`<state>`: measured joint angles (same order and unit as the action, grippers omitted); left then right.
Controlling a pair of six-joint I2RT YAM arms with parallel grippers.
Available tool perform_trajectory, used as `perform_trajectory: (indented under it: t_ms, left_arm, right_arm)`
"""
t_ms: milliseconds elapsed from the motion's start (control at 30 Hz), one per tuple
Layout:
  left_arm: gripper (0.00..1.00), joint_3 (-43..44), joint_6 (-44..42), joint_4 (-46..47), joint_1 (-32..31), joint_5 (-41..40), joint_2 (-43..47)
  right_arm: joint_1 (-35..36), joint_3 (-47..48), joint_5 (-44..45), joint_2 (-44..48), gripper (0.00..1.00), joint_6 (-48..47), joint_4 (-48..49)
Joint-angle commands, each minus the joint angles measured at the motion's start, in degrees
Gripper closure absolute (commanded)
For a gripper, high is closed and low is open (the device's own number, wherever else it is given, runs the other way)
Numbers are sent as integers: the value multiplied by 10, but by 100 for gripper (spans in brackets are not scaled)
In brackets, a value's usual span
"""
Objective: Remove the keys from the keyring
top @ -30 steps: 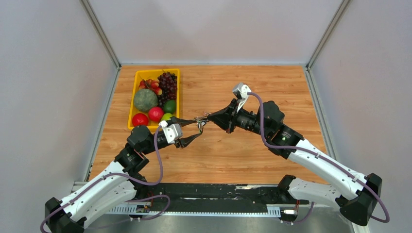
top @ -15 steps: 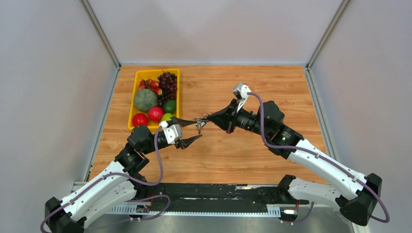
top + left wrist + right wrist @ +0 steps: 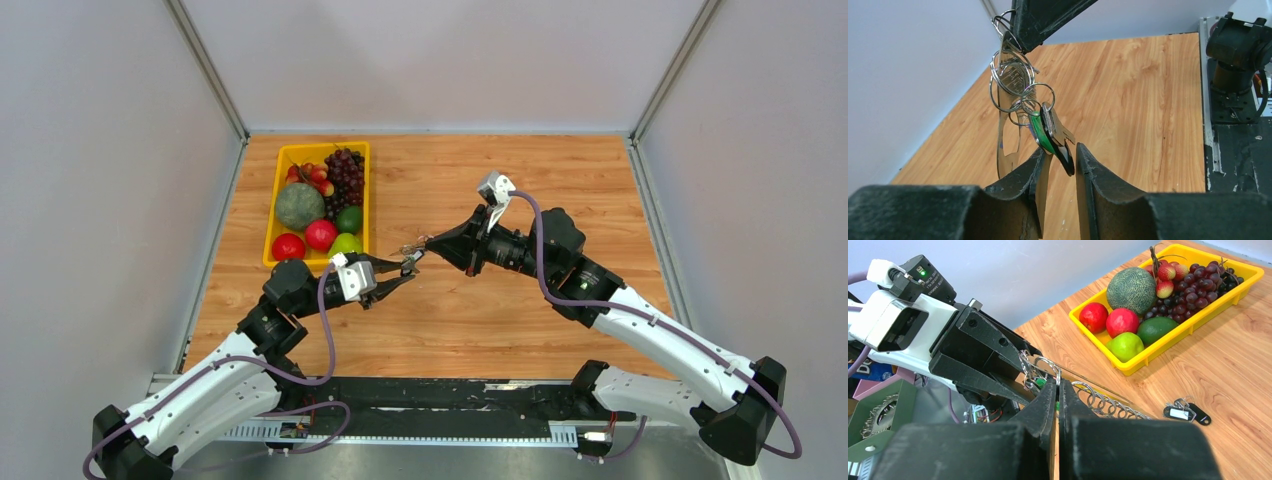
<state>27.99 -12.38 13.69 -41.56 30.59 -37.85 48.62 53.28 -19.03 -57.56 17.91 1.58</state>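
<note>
Left gripper [image 3: 1060, 148] first: jaws drawn to a narrow gap with the keys [image 3: 1048, 127] hanging in it, a green tag and a black tag between the fingertips. Cannot tell whether the pads actually press them. Right gripper [image 3: 1057, 384]: pressed fully together on the top ring of the keyring [image 3: 1013, 75], holding the whole bunch in the air over the middle of the table [image 3: 1128, 100]. Lower end of the flat silvery strip [image 3: 1010, 161] hidden behind the left finger. In the top view, keys too small to tell apart; from the right wrist, only a fleck of green past the fingers. Far left, a yellow tray [image 3: 1193, 327] of fruit. On the wood, apart from it, a spare bunch [image 3: 1185, 412] with black tags, its white label unreadable. Small print on the left wrist camera [image 3: 923, 277] too fine to read.
</note>
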Motion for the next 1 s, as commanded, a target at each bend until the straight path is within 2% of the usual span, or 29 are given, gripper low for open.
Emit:
perform_trajectory:
  t_ms: [0, 100, 133, 267, 333, 433, 467, 600, 667, 767, 967]
  left_arm:
    - [69, -2, -8, 23, -2, 8, 0]
    - [76, -1, -10, 22, -3, 5, 0]
    - [83, -2, -9, 22, -3, 4, -1]
    - [95, 0, -10, 20, -3, -3, 0]
    - [99, 1, -10, 17, -3, -14, 0]
    - [100, 4, -10, 12, -2, -29, 3]
    - [100, 5, -10, 11, -3, -35, 3]
    - [100, 6, -8, 8, -3, -44, 2]
    - [100, 6, -6, 8, -3, -45, 2]
    - [100, 7, -4, 8, -3, -45, 1]
    - [100, 6, -9, 5, -3, -43, 1]
  right_arm:
    - [3, 9, 14, 16, 100, -2, 43]
    - [3, 9, 26, 23, 100, -5, 42]
    - [2, 8, 30, 25, 100, -7, 40]
    - [3, 4, 47, 33, 100, -13, 36]
    - [3, -2, 50, 34, 99, -14, 32]
    - [3, -17, 44, 35, 93, -10, 28]
    - [3, -25, 44, 36, 87, -8, 28]
    - [3, -59, 38, 47, 38, -20, 23]
    - [2, -72, 25, 58, 25, -45, 16]
    - [3, -89, -11, 70, 20, -103, 6]
    - [3, -102, -46, 79, 22, -201, -14]
